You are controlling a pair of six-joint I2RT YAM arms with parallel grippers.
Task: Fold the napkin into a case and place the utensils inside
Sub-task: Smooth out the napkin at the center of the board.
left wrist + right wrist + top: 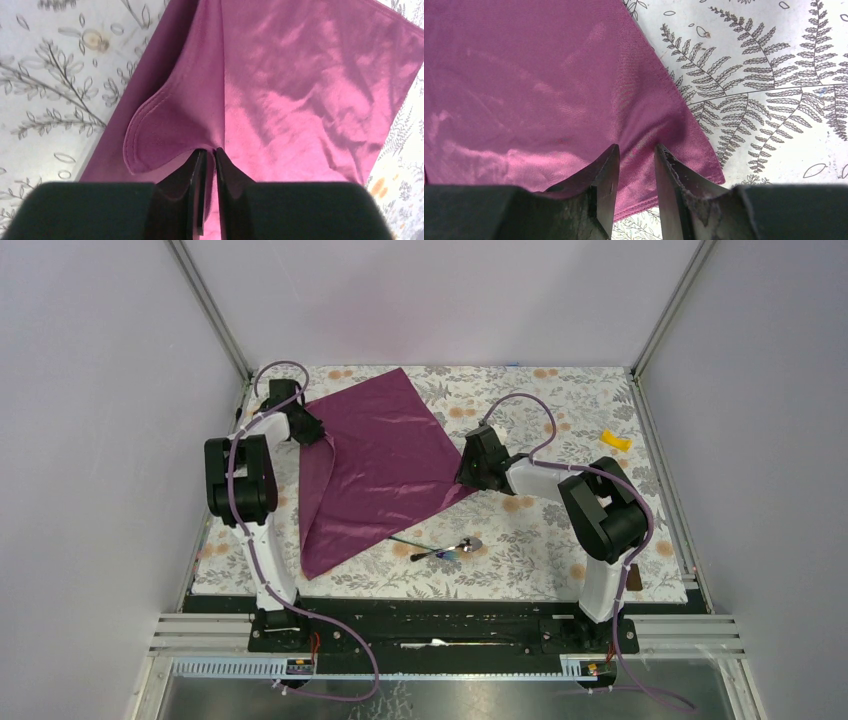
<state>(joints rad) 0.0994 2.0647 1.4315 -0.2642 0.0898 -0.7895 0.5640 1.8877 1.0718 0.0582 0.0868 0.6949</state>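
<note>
Top cam overhead; both wrist cams close on napkin [380, 460].

The left gripper [209, 156] is at the bottom middle of the view. Its two black jaws stand almost together, and a thin ridge of the napkin [300, 85] is pinched in the narrow gap between them. From the gripper a crease goes straight up through the purple cloth. Just to the left of the gripper, a hemmed corner [150, 142] of the napkin is lifted and curls over in a round flap. To the right of the gripper and above it, the cloth is spread wide, shiny, with soft wrinkles. The tablecloth [50, 100], pale with grey leaves, shows far left of the gripper and again in a thin strip at the far right.
</note>
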